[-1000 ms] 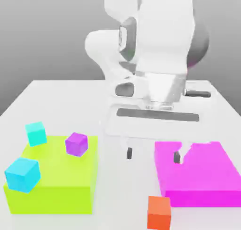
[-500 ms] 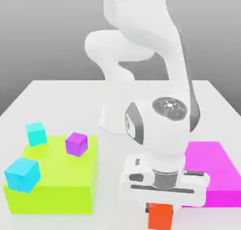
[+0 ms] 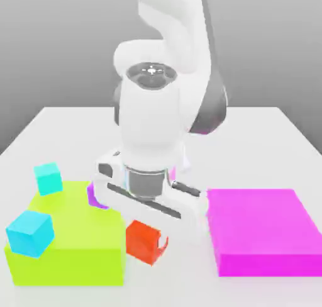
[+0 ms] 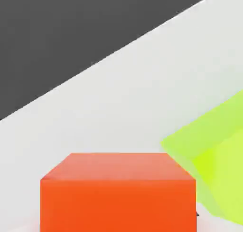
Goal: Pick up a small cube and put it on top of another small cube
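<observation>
The end effector (image 3: 146, 241) sits low in the centre of the exterior view, closed on the orange cube (image 3: 144, 241), which hangs beneath the white hand just beside the near right corner of the green block (image 3: 69, 249). In the hand view the orange cube (image 4: 118, 193) fills the lower middle of the frame, with a corner of the green block (image 4: 213, 164) at the lower right and the pale counter (image 4: 142, 83) running diagonally behind. So the pick looks done: the cube is gripped and seems to be off the counter (image 3: 170, 287), though the gap beneath it is hard to read. What is left is the carry and the placing. The purple cube (image 3: 94, 194) peeks out at the left edge of the hand, on the green block, mostly hidden by it; it seems the nearest candidate to stack on. Two cyan cubes lie farther out: one (image 3: 28, 232) on the near left of the green block, one (image 3: 48, 177) at its far left corner. The magenta block (image 3: 264, 230) lies at the lower right, apart from the hand. Nothing is stacked yet, so by my judgement roughly half the job remains: lift above a target cube, align, lower and release.
</observation>
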`<state>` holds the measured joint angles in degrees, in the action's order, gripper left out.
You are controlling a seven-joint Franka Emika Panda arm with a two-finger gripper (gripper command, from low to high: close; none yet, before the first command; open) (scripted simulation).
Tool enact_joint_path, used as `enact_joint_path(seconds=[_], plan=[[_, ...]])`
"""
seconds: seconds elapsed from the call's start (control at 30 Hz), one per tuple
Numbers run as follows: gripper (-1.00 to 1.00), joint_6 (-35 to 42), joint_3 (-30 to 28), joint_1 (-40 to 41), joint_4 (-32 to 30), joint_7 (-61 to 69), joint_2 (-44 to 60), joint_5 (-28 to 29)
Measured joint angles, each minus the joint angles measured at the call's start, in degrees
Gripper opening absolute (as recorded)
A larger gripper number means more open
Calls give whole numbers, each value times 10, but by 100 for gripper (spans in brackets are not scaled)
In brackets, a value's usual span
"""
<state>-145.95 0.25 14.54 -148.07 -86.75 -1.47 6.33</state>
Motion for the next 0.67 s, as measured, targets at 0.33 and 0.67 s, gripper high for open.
enact_joint_path(seconds=[0.33,0.67], plan=[[-100,119,-83,165,-76,-245,-201,-3],[100,26,-108,211,-128,-297,-163,-10]])
